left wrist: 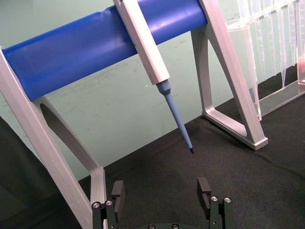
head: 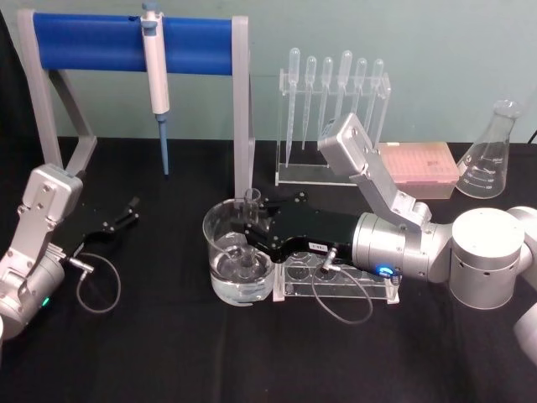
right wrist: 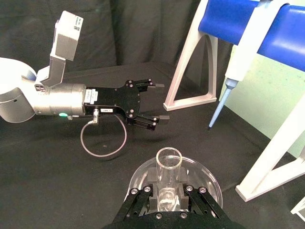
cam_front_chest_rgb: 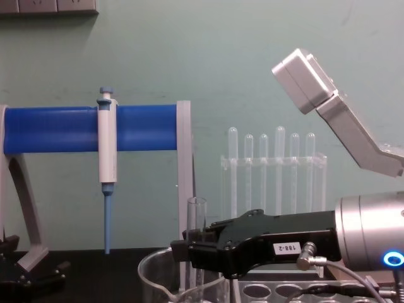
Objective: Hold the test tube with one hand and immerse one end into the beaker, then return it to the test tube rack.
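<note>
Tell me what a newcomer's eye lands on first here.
The right gripper at centre is shut on a tube that stands upright in the beaker. Behind on the left, a pipettor hangs from a blue-barred stand. The left gripper sits open and idle at the left.

Your right gripper point(head: 249, 222) is black, bearing a white label, on a silver wrist point(head: 386, 243); your left gripper point(right wrist: 161, 101) is black too. The tube point(right wrist: 169, 164) and beaker point(head: 214, 239) are clear glass. The cloth point(head: 168, 336) is black, the wall point(head: 403, 34) pale green. The stand's bar point(head: 92, 42) is bright blue, its legs point(head: 243, 109) grey; the pipettor point(head: 155, 75) is white with a blue tip point(head: 164, 147). The box point(head: 417, 164) is pink.
</note>
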You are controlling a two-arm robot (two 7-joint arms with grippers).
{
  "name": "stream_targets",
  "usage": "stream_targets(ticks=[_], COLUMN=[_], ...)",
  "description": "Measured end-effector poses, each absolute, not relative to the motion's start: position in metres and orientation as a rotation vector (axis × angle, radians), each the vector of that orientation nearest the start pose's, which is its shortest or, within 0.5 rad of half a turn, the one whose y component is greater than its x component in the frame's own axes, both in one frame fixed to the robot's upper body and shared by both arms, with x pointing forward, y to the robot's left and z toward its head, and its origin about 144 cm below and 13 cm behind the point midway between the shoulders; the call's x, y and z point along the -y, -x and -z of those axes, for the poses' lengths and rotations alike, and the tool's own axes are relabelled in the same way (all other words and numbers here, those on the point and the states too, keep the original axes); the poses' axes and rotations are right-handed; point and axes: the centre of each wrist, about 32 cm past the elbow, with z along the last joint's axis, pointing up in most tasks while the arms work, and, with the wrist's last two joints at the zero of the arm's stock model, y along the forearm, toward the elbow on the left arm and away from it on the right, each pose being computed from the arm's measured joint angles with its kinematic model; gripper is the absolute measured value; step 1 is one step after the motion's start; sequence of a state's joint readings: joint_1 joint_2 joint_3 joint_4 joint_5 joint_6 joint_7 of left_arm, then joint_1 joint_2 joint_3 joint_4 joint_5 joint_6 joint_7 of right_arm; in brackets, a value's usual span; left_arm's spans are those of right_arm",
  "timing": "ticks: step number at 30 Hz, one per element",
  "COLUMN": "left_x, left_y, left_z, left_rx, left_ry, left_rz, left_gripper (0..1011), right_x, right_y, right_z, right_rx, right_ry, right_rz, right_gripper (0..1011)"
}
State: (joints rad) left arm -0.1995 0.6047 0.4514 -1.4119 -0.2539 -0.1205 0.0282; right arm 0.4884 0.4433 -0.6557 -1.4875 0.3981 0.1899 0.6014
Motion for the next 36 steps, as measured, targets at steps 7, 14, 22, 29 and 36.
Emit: stream_targets(ticks=[7, 14, 22, 29, 36], left_x=[-0.3096, -0.3097, -0.3097, -0.3097, -0.3097], left_y=[-0.4886, -0.4886, -0.4886, -0.4886, -0.4886], left_z=[-1.1398, -1.1398, -1.1398, -1.1398, -1.1398], left_rx=[0.285, 0.285, 0.285, 0.285, 0.285], left_ry=[-0.304, -0.304, -0.304, -0.304, -0.304], left_rz=[-1.248, -1.248, -1.248, -1.248, -1.248], left_gripper=[1000, 1000, 1000, 1000, 1000], right_x=[0.1874, 0.1874, 0.1874, 0.1874, 0.1874], right_y=[-0.538, -0.538, -0.538, -0.538, -0.538], right_z=[-1.2258, -1.2258, -1.2258, -1.2258, -1.2258], right_rx=[0.073, 0.073, 0.073, 0.073, 0.073], right_ry=[0.248, 0.247, 0.248, 0.248, 0.247], right_rz=[0.457, 0.457, 0.457, 0.457, 0.457], right_gripper=[236, 236, 236, 236, 236])
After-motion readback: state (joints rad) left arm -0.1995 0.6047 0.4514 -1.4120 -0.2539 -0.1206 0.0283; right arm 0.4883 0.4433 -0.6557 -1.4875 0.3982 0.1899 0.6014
